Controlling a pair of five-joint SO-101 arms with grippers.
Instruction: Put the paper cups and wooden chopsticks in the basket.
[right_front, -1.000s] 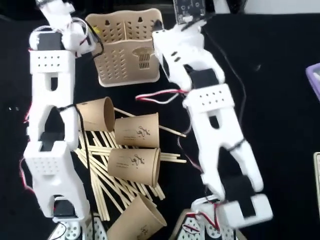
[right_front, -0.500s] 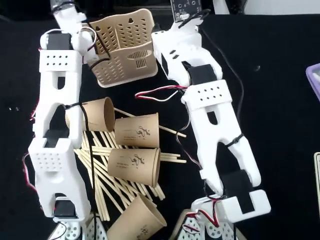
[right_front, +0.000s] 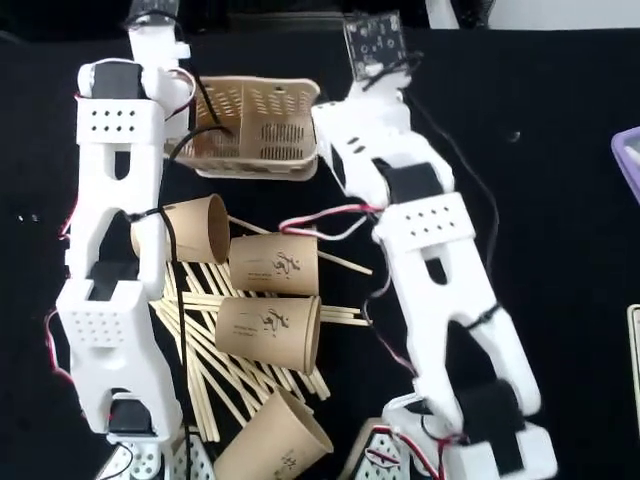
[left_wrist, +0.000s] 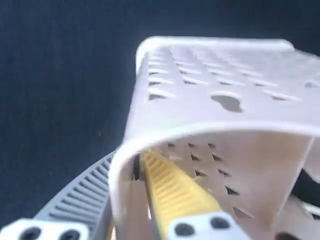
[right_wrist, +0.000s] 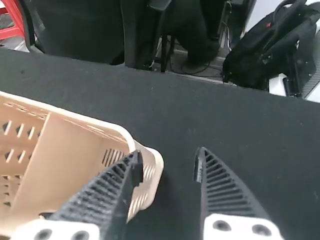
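Left claw (left_wrist: 128, 167) is clamped on the basket (left_wrist: 225, 75) wall; right claw (right_wrist: 167, 165) is spread open and empty, one finger beside the basket corner. Basket is held tilted at the tabletop's (right_front: 560, 200) far side, with paper cups (right_front: 270, 330) and wooden chopsticks (right_front: 200, 355) piled between the arms. A slip or tip-over is risked from the one-wall pinch.

Left arm (right_front: 110, 180), right arm (right_front: 430, 240) flank basket (right_front: 255, 125); cups (right_front: 270, 330) over chopsticks (right_front: 200, 345) clog middle; table (right_front: 560, 200) right free.
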